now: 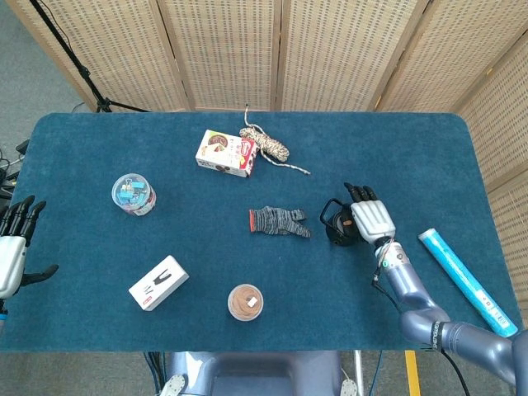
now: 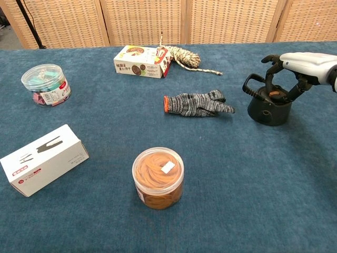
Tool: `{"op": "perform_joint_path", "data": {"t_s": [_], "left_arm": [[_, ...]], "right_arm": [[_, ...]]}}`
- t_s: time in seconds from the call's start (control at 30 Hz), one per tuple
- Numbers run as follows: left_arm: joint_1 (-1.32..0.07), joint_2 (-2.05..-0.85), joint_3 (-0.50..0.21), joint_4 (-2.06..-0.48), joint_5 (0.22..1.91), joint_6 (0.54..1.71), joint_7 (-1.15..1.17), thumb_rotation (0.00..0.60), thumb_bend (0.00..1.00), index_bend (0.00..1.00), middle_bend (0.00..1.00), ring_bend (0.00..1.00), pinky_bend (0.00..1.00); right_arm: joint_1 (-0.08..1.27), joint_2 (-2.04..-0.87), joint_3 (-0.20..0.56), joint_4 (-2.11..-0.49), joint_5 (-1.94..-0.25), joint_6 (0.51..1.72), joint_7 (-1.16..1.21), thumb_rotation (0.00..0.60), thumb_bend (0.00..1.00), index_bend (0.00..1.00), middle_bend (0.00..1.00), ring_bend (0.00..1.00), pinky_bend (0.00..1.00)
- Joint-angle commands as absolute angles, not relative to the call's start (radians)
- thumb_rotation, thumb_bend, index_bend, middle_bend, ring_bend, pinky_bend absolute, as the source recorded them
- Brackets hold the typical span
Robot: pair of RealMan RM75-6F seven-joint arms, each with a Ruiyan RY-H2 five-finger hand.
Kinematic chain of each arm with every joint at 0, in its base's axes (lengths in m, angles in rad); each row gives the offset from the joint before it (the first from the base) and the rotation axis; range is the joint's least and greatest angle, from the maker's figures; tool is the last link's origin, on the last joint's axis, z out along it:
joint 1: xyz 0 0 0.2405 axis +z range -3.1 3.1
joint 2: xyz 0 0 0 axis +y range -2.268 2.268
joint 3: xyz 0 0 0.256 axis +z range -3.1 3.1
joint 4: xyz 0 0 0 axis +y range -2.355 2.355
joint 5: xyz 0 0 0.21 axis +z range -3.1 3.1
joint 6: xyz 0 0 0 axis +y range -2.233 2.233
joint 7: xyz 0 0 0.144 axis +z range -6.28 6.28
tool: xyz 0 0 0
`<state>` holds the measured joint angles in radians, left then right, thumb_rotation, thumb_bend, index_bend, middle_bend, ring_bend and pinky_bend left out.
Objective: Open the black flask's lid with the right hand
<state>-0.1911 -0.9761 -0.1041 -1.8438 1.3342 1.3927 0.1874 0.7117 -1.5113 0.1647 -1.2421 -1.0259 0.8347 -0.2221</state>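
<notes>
Right hand (image 2: 298,67) over black flask (image 2: 269,107), fingers curled around its lid (image 2: 274,95)

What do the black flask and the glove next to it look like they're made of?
Black flask: probably matte plastic or coated metal, dull dark surface without shine; cannot tell which. Glove: knitted fabric, mottled grey yarn with an orange cuff edge, lying limp and flat on the table.
</notes>
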Motion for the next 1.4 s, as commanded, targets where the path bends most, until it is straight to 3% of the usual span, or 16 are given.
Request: {"op": "perform_joint_path", "data": {"t_s": [0.03,1.0,1.4], "left_arm": [[-0.19,-0.976,-0.104,-1.843,1.334,1.393,0.187,0.6,0.05,0.0,0.0,0.0,0.0],[-0.191,-0.978,-0.101,-1.84,1.34,1.39,0.181,0.6,0.05,0.0,0.0,0.0,0.0],[-0.197,-0.985,-0.097,-1.842,1.346,1.383,0.19,0.6,0.05,0.0,0.0,0.0,0.0]], "right_arm": [[0.709,-1.519,0.166,-1.234,-1.035,0.842,-0.216,0.6,0.42,0.59,0.0,0.0,0.0],[0.658,-1.422,0.204,-1.385,-1.081,0.984,-0.233,0.6,0.42,0.63,0.0,0.0,0.0],[0.571,-1.305,0.15,-1.521,-1.139,1.102,-0.307,0.6,0.42,0.63,0.0,0.0,0.0]]}}
